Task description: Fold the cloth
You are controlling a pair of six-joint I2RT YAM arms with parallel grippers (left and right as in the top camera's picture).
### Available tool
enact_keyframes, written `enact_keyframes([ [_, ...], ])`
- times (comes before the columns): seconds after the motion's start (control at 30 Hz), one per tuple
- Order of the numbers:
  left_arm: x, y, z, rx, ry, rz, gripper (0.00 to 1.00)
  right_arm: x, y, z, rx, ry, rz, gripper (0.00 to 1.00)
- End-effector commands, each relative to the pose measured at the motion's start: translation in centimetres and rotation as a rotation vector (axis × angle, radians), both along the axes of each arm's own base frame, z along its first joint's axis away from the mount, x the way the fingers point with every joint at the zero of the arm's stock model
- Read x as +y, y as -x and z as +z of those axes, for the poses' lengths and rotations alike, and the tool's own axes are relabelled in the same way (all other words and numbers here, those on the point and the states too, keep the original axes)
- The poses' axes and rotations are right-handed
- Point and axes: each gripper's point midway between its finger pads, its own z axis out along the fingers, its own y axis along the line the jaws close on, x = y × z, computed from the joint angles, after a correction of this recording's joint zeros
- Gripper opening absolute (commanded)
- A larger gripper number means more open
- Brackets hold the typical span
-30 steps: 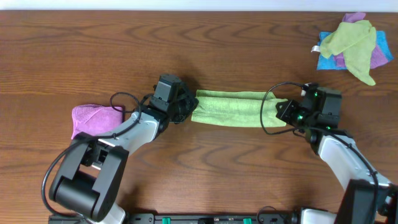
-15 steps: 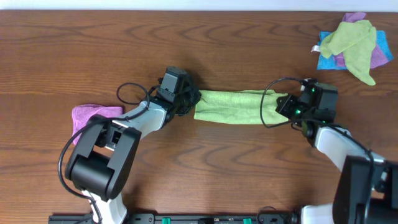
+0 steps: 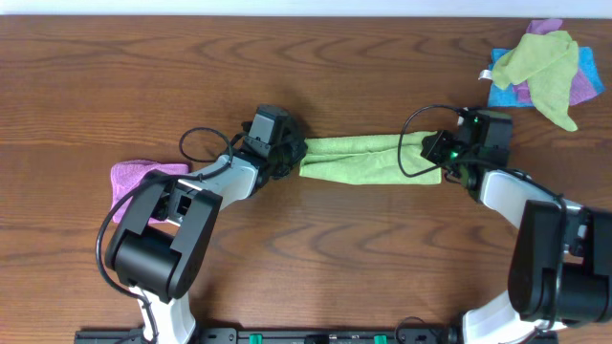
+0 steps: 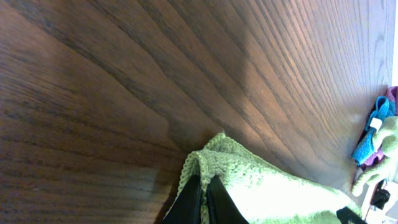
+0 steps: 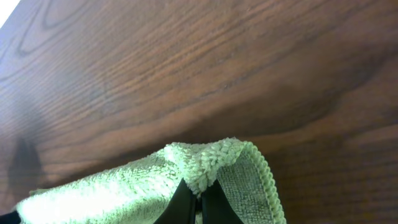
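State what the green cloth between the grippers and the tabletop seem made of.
The cloth: apparently microfibre or terry, matte; fuzzy looped pile and a stitched edge show in the right wrist view. The table: wood or wood-look laminate, dark brown, slightly glossy; grain lines and a soft sheen.

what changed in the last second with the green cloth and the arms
The left gripper and right gripper carried the stretched green cloth a little toward the far edge of the table, the right end moving most. Both stayed shut on its ends. The pink cloth and the pile of cloths did not move.
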Motion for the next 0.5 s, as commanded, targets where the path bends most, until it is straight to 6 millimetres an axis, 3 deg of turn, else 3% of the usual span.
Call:
enact_keyframes([
  [0.0, 1.0, -1.5, 0.0, -0.042, -0.047, 0.036, 0.06, -0.3, -0.3, 0.0, 0.004, 0.045, -0.004, 0.01],
  [0.1, 1.1, -1.9, 0.3, -0.063, -0.063, 0.033, 0.06, -0.2, 0.7, -0.8, 0.053, 0.052, 0.012, 0.06],
  [0.2, 1.1, -2.1, 0.5, -0.070, -0.066, 0.027, 0.09, -0.1, 1.4, -1.3, 0.084, 0.061, 0.029, 0.19],
  [0.3, 1.1, -2.1, 0.5, -0.073, -0.068, 0.024, 0.26, -0.1, 1.9, -1.5, 0.109, 0.061, 0.028, 0.51],
  [0.33, 1.1, -2.1, 0.5, -0.076, -0.069, 0.020, 0.39, -0.3, 2.0, -1.4, 0.114, 0.068, 0.023, 0.54],
  [0.47, 0.9, -2.2, 1.6, -0.125, -0.089, -0.032, 0.61, -0.6, 2.4, 1.0, 0.088, 0.088, 0.010, 0.64],
])
